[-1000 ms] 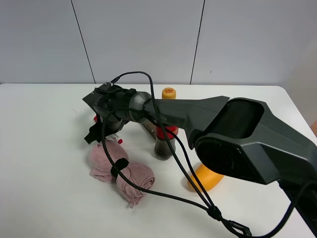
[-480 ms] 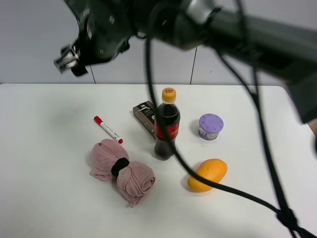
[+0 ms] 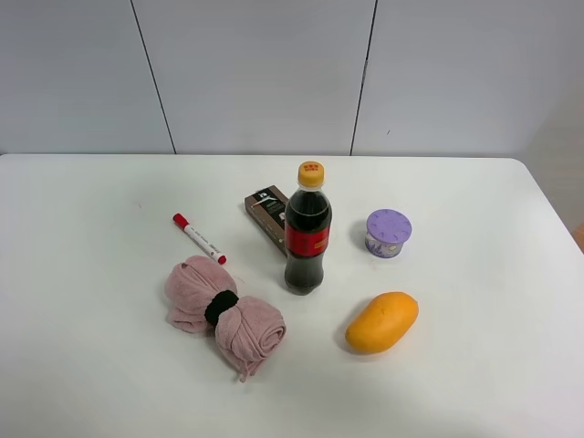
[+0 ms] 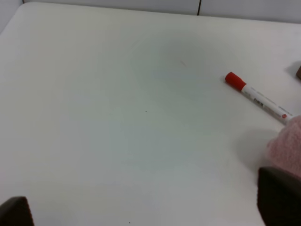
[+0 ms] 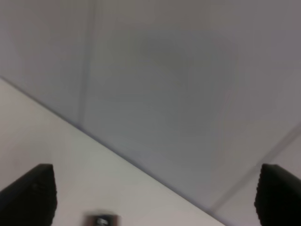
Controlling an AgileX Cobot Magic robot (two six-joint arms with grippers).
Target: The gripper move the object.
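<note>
Marker (image 3: 199, 238) lies flat on the white tabletop (image 3: 82, 301), red cap pointing toward the far left – just beyond the pink cloth bundle (image 3: 222, 315) and left of the brown box (image 3: 266, 212) and cola bottle (image 3: 307, 229). A purple tub (image 3: 388, 233) and a mango (image 3: 381, 321) sit further right. Both grippers hold nothing: the left gripper (image 4: 143, 207) shows fingers (image 4: 277, 197) spread wide above bare tabletop, near the marker (image 4: 257, 98) – the right gripper (image 5: 153, 195) is likewise spread, facing the wall.

Cola bottle (image 3: 307, 231) is seen upright at frame centre, brown box (image 3: 268, 213) touching its left. Purple cup (image 3: 388, 233) sits right, mango (image 3: 381, 322) lower right, pink cloth (image 3: 221, 313) lower left.
</note>
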